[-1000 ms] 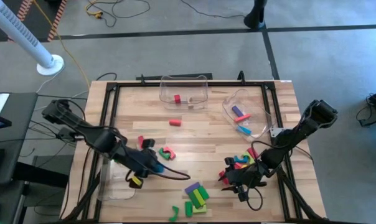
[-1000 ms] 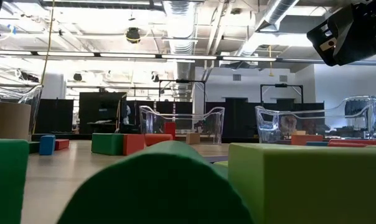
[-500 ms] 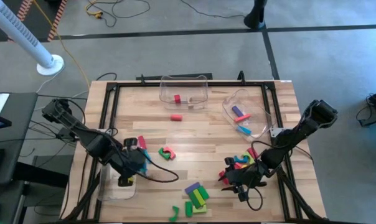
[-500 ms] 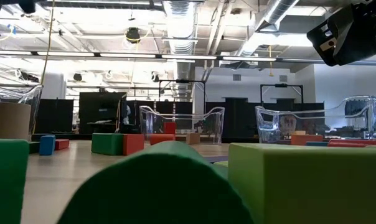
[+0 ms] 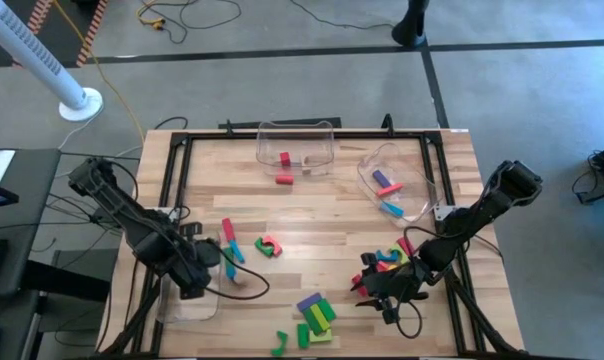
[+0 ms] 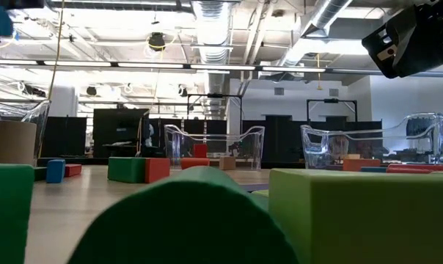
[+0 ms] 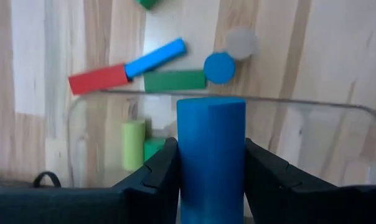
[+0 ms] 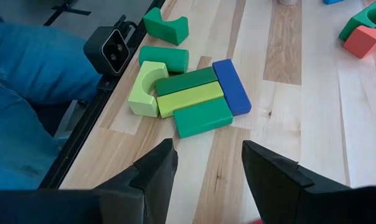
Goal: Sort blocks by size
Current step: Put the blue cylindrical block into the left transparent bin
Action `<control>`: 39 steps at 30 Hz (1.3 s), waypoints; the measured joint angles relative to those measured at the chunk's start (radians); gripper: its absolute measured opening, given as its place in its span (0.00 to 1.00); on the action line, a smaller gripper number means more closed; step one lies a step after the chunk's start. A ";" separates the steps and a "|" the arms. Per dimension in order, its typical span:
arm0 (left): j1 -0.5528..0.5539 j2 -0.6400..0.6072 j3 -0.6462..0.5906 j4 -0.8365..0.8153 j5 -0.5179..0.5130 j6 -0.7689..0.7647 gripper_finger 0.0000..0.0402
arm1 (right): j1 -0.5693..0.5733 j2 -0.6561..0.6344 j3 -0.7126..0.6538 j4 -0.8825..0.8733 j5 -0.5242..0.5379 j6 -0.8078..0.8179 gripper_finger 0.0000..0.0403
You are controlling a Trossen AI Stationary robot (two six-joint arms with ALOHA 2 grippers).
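Observation:
My left gripper [image 5: 200, 278] hangs over the clear bin [image 5: 187, 298] at the table's near left, shut on a blue cylinder [image 7: 211, 155]. Inside that bin lie a light-green cylinder [image 7: 133, 144] and a green block [image 7: 154, 148]. Just beyond its rim [image 7: 300, 104], a red bar [image 7: 99, 79], a blue bar [image 7: 155, 57], a green bar [image 7: 174, 80] and two round blocks rest flat on the table. My right gripper [image 5: 382, 292] waits open at the near right, above a cluster of green, light-green and blue blocks [image 8: 194, 99]. My left gripper pinches the blue cylinder's curved side [image 7: 183, 168] between its two fingers. The fingers point steeply down, and the cylinder lies along them. Its free end [image 7: 211, 106] sticks out past the fingertips, clear of the bin and the table.
Two more clear bins stand at the far edge: one [image 5: 297, 148] holds a red block, the other [image 5: 394, 180] purple and blue pieces. Loose blocks lie mid-table [image 5: 269, 246] and beside my right gripper [image 5: 387, 260]. A person's leg in blue jeans [image 8: 32, 68] is beyond the near edge.
My left gripper has carried the blue cylinder toward the table's left edge and down over the near-left bin, tipping from a slant to pointing steeply down and rolling at the wrist. A loose red block at the far middle has slid toward the far bin.

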State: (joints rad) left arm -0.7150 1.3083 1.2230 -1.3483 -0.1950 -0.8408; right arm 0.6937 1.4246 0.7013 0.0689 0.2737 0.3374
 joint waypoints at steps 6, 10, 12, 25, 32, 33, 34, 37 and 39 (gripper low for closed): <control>-0.028 0.000 -0.076 0.002 0.041 -0.056 0.34 | 0.008 0.000 0.000 0.000 0.000 0.006 0.54; -0.043 0.000 -0.123 0.002 0.064 -0.085 0.34 | 0.008 0.000 0.000 -0.001 -0.001 0.011 0.54; -0.048 0.000 -0.143 0.014 0.064 -0.097 0.34 | 0.008 0.000 0.000 -0.001 0.000 0.012 0.54; -0.053 0.000 -0.297 0.152 0.136 -0.122 0.34 | 0.008 0.000 0.000 -0.001 0.000 0.013 0.54; -0.053 0.000 -0.358 0.239 0.146 -0.125 0.34 | 0.008 0.000 0.000 -0.001 0.000 0.013 0.54; -0.053 0.000 -0.363 0.247 0.146 -0.125 0.34 | 0.008 0.000 0.000 0.000 0.000 0.013 0.54; -0.053 0.000 -0.367 0.252 0.146 -0.125 0.34 | 0.008 0.000 0.000 -0.001 0.000 0.013 0.54; -0.053 0.000 -0.386 0.267 0.146 -0.130 0.34 | 0.008 0.000 0.000 -0.001 0.000 0.013 0.54; -0.053 0.000 -0.398 0.275 0.148 -0.135 0.34 | 0.008 0.000 0.000 -0.001 0.000 0.013 0.54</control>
State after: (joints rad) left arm -0.7685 1.3079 0.8249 -1.0729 -0.0471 -0.9753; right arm 0.7013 1.4246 0.7013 0.0683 0.2733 0.3504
